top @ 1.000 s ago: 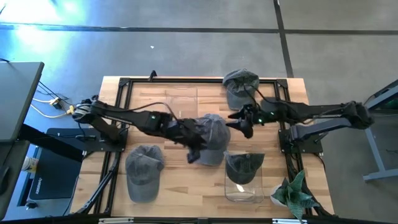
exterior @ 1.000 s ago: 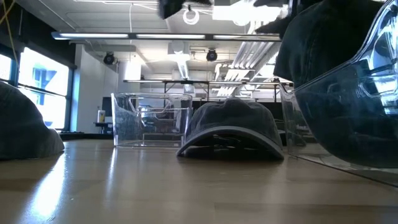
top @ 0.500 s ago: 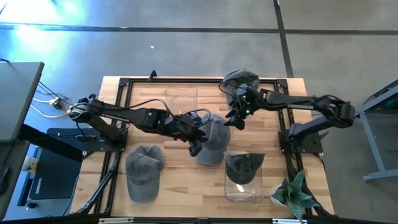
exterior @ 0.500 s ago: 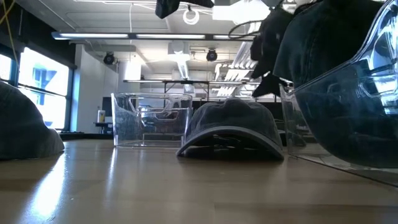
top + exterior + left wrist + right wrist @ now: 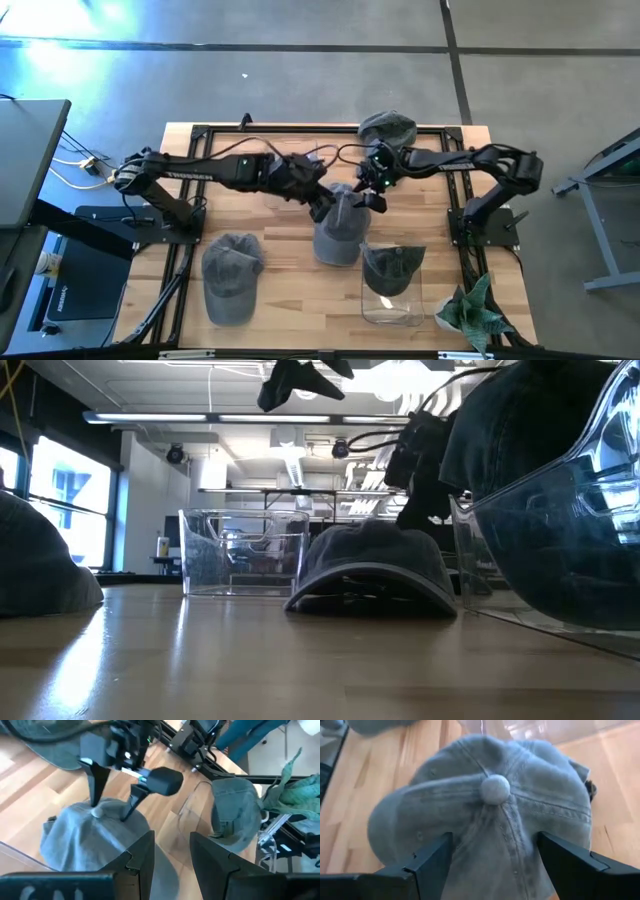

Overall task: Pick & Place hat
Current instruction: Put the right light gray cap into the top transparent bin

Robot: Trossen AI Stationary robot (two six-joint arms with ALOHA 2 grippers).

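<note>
A grey denim cap (image 5: 338,238) sits by its rim and brim on the middle of the table, also seen in the low view (image 5: 370,565). My right gripper (image 5: 364,196) is open and comes down over its crown. In the right wrist view (image 5: 496,867) its fingers stand on either side of the crown, just behind the top button (image 5: 494,789). My left gripper (image 5: 322,208) is open and hovers above the cap's left side, raised well clear in the low view (image 5: 297,380). Its wrist view (image 5: 172,855) looks down on the cap (image 5: 95,842) and the right gripper (image 5: 111,812). My right gripper points down at the cap's crown, its fingertips (image 5: 95,809) on either side of the top button (image 5: 101,812). I cannot tell whether they touch the cloth. The cap lies flat on the table.
A second cap (image 5: 392,268) sits in a clear bin (image 5: 392,312) near the right front. A third cap (image 5: 232,272) lies front left, and a fourth (image 5: 388,135) at the far right. Another clear bin (image 5: 290,160) stands at the far middle. A plant (image 5: 470,310) is at the front right corner.
My right gripper has swung from the cap's right side toward the far edge, then left and down over the crown. My left gripper has pulled back from the cap's near left edge toward the far side. The cap has stayed put.
</note>
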